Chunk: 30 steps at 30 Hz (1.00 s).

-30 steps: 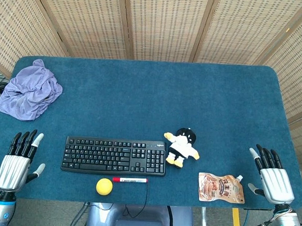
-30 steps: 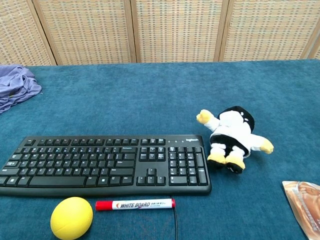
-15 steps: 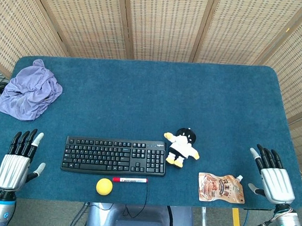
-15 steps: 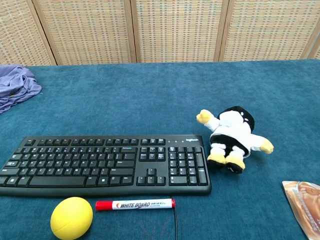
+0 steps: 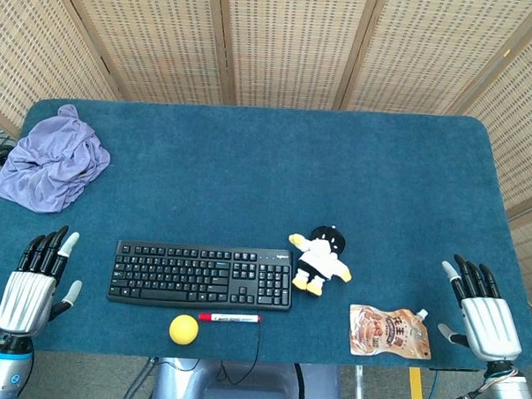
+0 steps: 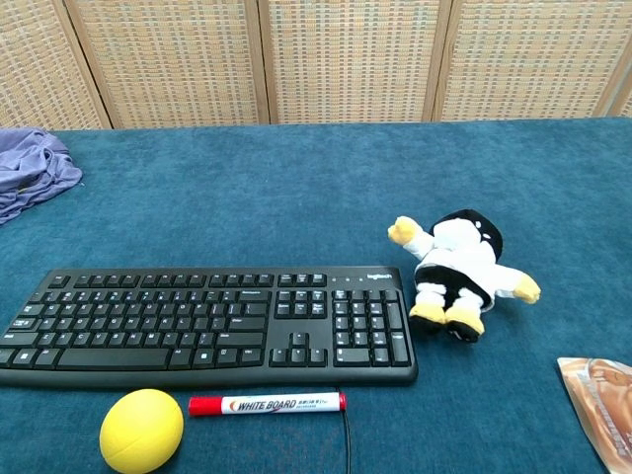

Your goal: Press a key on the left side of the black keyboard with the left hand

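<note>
The black keyboard (image 5: 201, 274) lies near the front edge of the blue table, left of centre; the chest view shows it too (image 6: 207, 324). My left hand (image 5: 33, 282) hovers flat at the front left corner, fingers spread and holding nothing, a short gap left of the keyboard's left end. Over at the front right corner my right hand (image 5: 484, 308) is flat and open as well. Neither hand appears in the chest view.
A yellow ball (image 5: 183, 328) and a red whiteboard marker (image 5: 229, 318) lie just in front of the keyboard. A plush penguin (image 5: 320, 258) sits at its right end, a snack pouch (image 5: 389, 331) further right. Crumpled purple cloth (image 5: 51, 159) is at the back left.
My left hand has barely moved in the head view. The right hand has stayed where it was. Nothing on the table moved.
</note>
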Available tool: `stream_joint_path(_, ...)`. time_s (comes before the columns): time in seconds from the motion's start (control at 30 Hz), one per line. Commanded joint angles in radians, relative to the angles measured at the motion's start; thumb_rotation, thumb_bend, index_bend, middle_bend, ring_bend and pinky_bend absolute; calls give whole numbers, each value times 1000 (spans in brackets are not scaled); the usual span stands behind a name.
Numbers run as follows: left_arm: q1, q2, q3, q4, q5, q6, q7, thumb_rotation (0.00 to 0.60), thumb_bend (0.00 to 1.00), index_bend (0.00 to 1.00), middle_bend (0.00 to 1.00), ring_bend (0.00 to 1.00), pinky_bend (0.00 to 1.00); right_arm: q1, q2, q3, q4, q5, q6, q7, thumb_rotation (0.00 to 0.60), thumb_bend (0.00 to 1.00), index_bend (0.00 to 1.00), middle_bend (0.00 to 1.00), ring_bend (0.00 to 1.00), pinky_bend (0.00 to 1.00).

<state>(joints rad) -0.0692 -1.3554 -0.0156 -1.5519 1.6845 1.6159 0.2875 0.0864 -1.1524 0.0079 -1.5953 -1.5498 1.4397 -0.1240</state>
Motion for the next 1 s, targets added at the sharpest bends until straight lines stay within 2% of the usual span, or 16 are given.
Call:
stream_joint_path(0.03,-13,13,-2,-39,0,-22,6,600,535,0,427,442,294,0,0,-1,0,-1,-2,1,600,0,0,0,0,0)
stream_joint_path(0.07,-18,23,1,-58,-2,-35,8,600,589,0,486,494,317,1,0,-1,-1,-1,-3,1,600,0,0,0,0,0)
stream_joint_path(0.2,-45,77,18,-143,-7,-109,24,600,801,0,612,602,387,1,1,-2,-1,-5,-1,5,600,0,0,0,0,0)
stream_joint_path(0.33,-88,162,35,-273,-44,-231,95,600,961,0,650,640,428,1,3,-1,-2,-4,-1,11,600,0,0,0,0,0)
stream_joint_path(0.43,-120,219,42,-370,-97,-322,153,600,999,0,651,642,439,1,4,0,-1,-3,-1,17,600,0,0,0,0,0)
stream_joint_path(0.57,-166,275,47,-467,-203,-445,213,600,1000,0,651,642,443,2,4,0,-1,-4,-2,20,600,0,0,0,0,0)
stream_joint_path(0.73,-248,332,42,-564,-387,-595,310,600,1000,0,651,642,447,2,4,0,0,-4,-2,23,600,0,0,0,0,0)
stream_joint_path(0.93,-310,344,54,-615,-535,-649,435,600,1000,0,651,642,447,1,7,1,0,-4,2,33,600,0,0,0,0,0)
stream_joint_path(1.0,-347,344,61,-625,-622,-678,474,600,1000,0,651,642,447,1,8,1,1,-5,2,38,600,0,0,0,0,0)
